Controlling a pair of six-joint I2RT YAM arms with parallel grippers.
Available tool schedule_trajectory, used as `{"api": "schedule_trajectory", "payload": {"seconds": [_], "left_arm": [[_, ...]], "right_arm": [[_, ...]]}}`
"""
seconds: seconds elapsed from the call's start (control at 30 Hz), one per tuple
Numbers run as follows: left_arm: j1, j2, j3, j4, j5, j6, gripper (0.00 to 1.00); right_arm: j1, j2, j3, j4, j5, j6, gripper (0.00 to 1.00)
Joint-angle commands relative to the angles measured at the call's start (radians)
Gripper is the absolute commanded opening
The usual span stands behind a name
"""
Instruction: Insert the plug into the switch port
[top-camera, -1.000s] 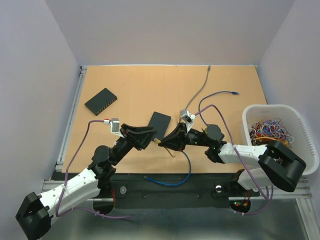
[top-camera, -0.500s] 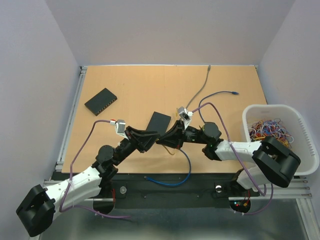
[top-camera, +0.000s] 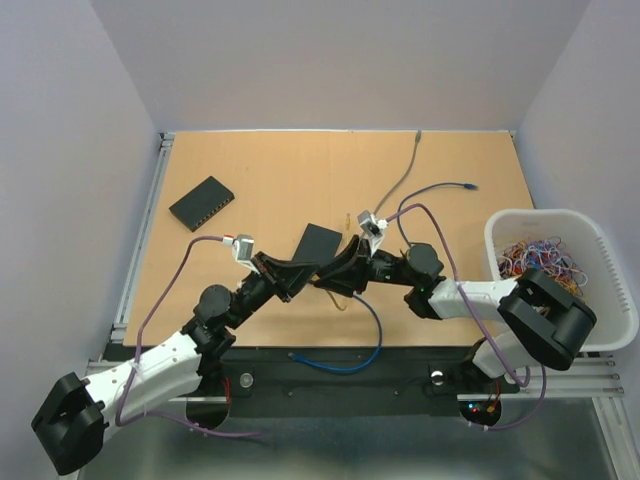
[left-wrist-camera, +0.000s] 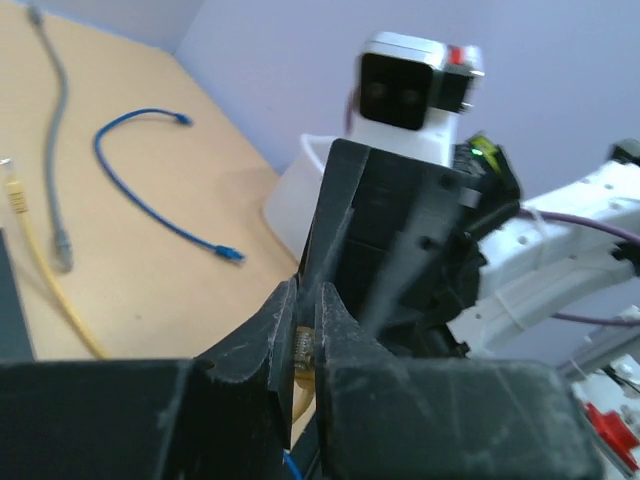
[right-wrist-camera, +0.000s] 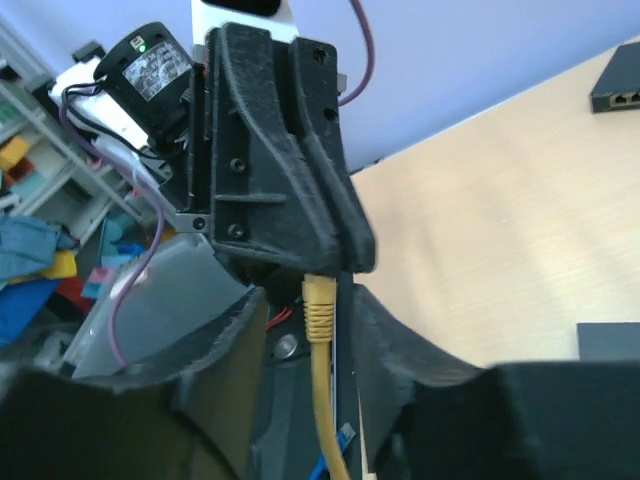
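Note:
My left gripper and right gripper meet tip to tip above the table's front middle. In the left wrist view the left gripper is shut on the yellow plug. In the right wrist view the right gripper is open around the plug's yellow boot and its cable, and the left fingers clamp the plug's tip just above. One black switch lies just behind the grippers. A second switch lies at the far left, ports showing in the right wrist view.
A white basket of cables stands at the right edge. A grey cable and a blue cable lie at the back right. Another blue cable loops off the front edge. The yellow cable's far end lies behind the near switch.
Both wrists have shifted slightly, still meeting tip to tip. The left arm has slid a little to the right. The switches have not moved.

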Motion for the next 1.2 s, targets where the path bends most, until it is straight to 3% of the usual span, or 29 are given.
{"api": "schedule_trajectory", "payload": {"seconds": [0.0, 0.07, 0.13, 0.3, 0.43, 0.53, 1.17], "left_arm": [[0.0, -0.012, 0.171, -0.423, -0.176, -0.06, 0.0], [0.0, -0.003, 0.205, -0.519, -0.218, -0.088, 0.0], [0.001, 0.011, 0.238, -0.589, -0.238, -0.107, 0.0], [0.001, 0.061, 0.267, -0.626, -0.247, -0.156, 0.0], [0.0, 0.1, 0.279, -0.625, -0.264, -0.16, 0.0], [0.001, 0.134, 0.281, -0.614, -0.269, -0.163, 0.0], [0.001, 0.217, 0.278, -0.547, -0.27, -0.17, 0.0]], "right_arm": [[-0.067, -0.124, -0.027, 0.018, 0.046, -0.014, 0.62], [-0.085, -0.18, -0.033, -0.068, 0.071, -0.064, 0.64], [-0.09, -0.269, -0.012, -0.287, 0.117, -0.13, 0.64], [-0.079, -0.344, 0.119, -0.707, 0.307, -0.36, 0.49], [-0.003, -0.32, 0.188, -0.85, 0.456, -0.443, 0.48], [0.065, -0.268, 0.217, -0.887, 0.523, -0.495, 0.48], [0.143, -0.117, 0.203, -0.78, 0.47, -0.471, 0.42]]}}
